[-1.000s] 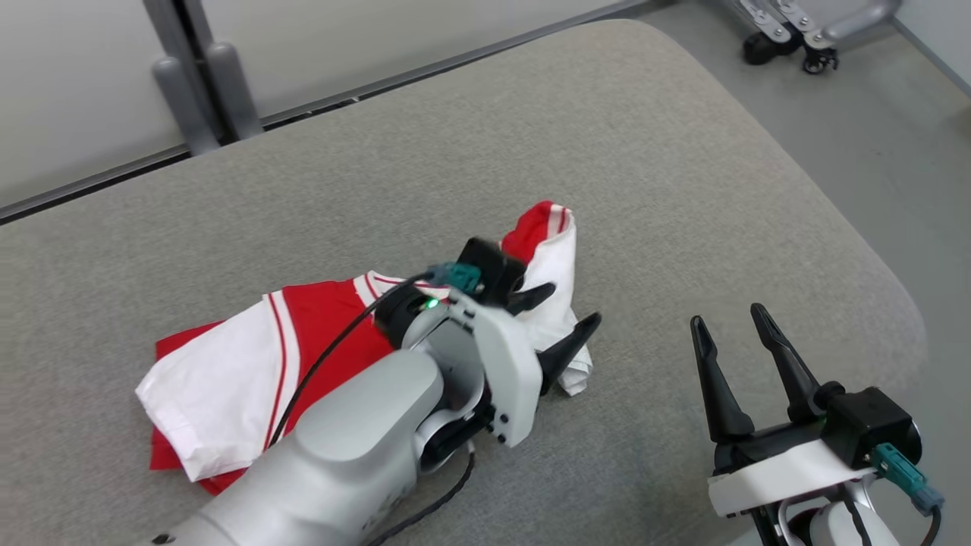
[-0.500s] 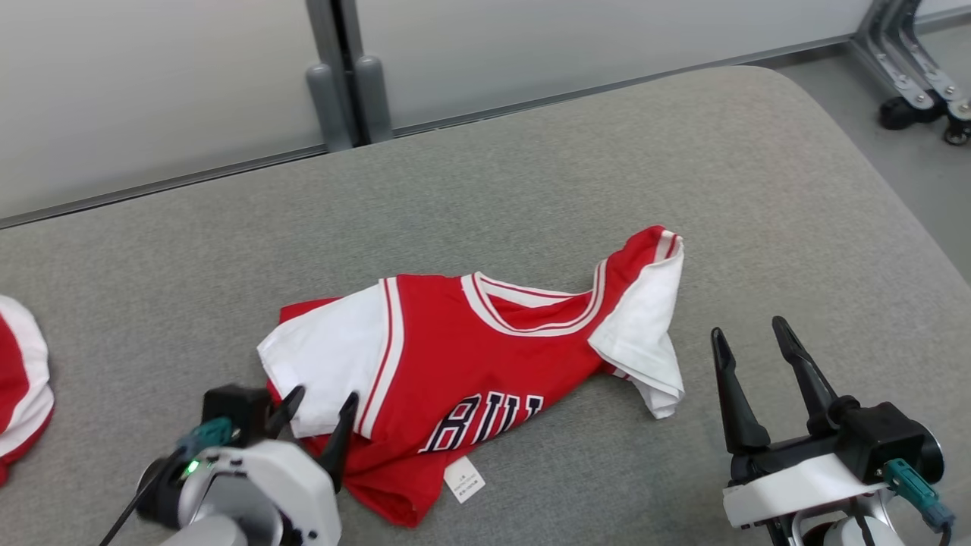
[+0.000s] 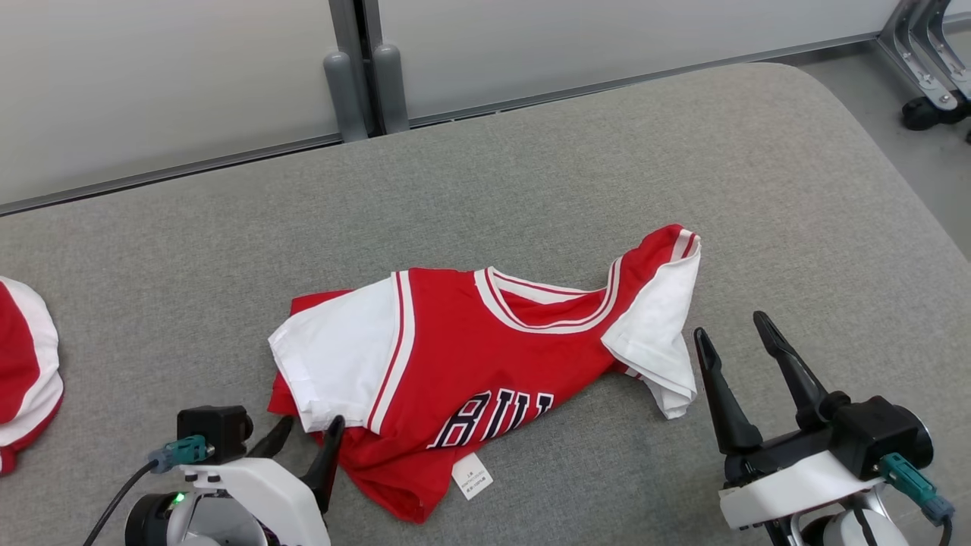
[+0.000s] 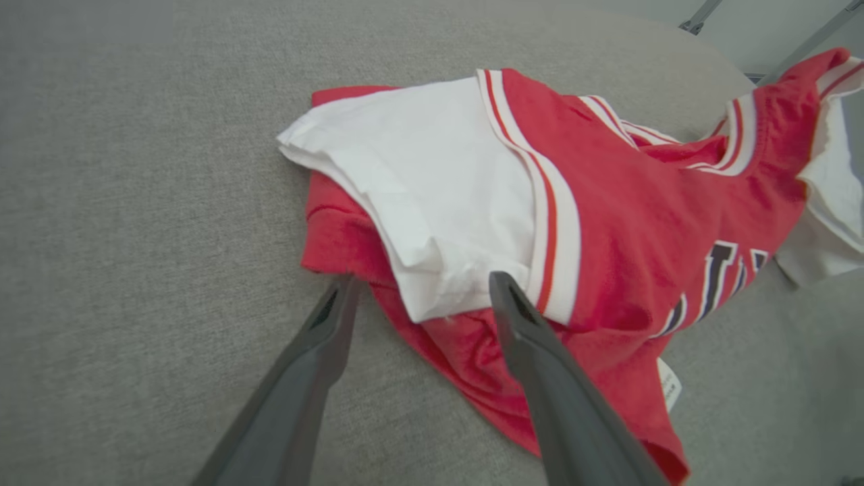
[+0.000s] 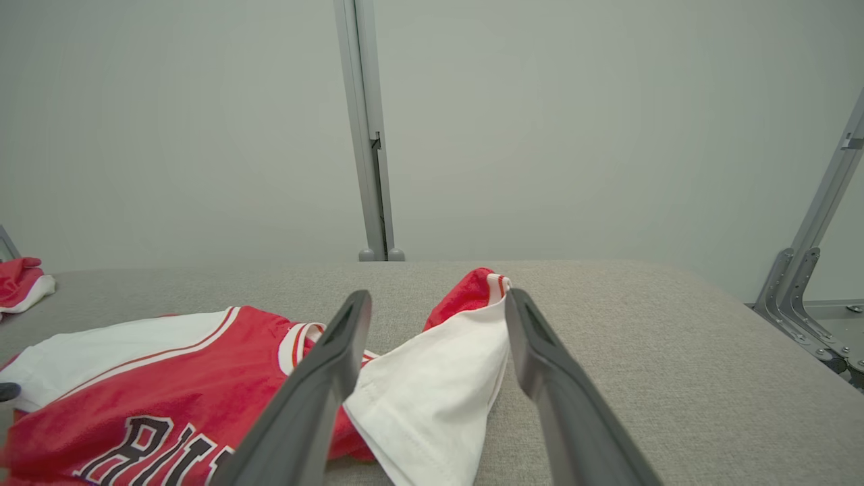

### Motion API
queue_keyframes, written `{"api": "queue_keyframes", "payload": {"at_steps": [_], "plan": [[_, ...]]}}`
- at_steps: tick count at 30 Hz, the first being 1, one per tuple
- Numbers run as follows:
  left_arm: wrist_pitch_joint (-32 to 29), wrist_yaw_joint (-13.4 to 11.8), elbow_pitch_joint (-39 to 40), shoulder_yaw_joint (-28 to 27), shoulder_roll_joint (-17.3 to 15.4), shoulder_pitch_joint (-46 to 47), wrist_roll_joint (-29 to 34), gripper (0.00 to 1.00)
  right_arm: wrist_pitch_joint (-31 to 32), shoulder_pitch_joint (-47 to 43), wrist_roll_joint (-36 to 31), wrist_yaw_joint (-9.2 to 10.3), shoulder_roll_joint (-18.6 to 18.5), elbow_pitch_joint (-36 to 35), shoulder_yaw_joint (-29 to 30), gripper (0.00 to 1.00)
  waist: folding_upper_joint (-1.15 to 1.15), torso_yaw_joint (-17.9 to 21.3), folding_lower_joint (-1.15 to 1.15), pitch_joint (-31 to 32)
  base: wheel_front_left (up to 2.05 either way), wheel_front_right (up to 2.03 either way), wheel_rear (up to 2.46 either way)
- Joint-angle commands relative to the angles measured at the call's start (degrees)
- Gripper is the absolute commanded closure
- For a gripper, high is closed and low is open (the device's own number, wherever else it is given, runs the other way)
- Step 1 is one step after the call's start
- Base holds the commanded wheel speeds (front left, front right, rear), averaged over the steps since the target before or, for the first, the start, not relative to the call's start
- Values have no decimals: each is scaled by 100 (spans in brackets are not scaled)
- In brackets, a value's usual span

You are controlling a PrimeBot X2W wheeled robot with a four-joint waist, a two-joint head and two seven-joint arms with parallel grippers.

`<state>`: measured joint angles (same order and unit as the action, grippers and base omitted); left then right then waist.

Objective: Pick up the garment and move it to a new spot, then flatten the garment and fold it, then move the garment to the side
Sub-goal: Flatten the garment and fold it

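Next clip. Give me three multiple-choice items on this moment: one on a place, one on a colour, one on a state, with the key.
1. Where is the white label?
A at the jersey's near hem
B on its collar
C on the floor

2. The jersey's sleeves are:
A blue
B white
C black

3. The left gripper and right gripper are:
A both shut
B left shut, right open
C both open

Key:
1 A, the label lies by the red hem nearest the robot.
2 B, both sleeves show white against the red body.
3 C, each pair of fingers stands apart with no cloth pinched.
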<state>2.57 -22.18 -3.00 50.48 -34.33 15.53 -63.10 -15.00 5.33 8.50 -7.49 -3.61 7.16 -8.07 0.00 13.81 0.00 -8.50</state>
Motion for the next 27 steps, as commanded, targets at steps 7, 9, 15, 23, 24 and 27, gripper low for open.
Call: {"api": "queue_keyframes", "payload": {"at_steps": [7,9,15,23,24,27], "plan": [[-13,244,-25,27,7,-48,-88,100,-28,-41,15,-1,-39,5,68,0,0,93,0,-7,0,0,0],[13,296,18,4,0,-28,-104,100,-28,-40,15,-1,-38,22,64,0,0,115,0,2,0,0,0],[160,342,355,-236,-109,233,-76,100,-28,41,32,-1,-18,17,50,0,0,210,0,-35,0,0,0],[-456,456,339,-409,-295,1825,379,100,-28,231,71,-1,19,-32,-31,0,0,485,0,-419,0,0,0],[-536,500,189,-441,-250,2085,419,100,-28,280,87,-1,27,-33,-46,0,0,549,0,-504,0,0,0],[-690,644,-441,-452,-86,2848,619,100,-28,388,130,-1,38,-20,-89,0,0,782,0,-745,0,0,0]]}}
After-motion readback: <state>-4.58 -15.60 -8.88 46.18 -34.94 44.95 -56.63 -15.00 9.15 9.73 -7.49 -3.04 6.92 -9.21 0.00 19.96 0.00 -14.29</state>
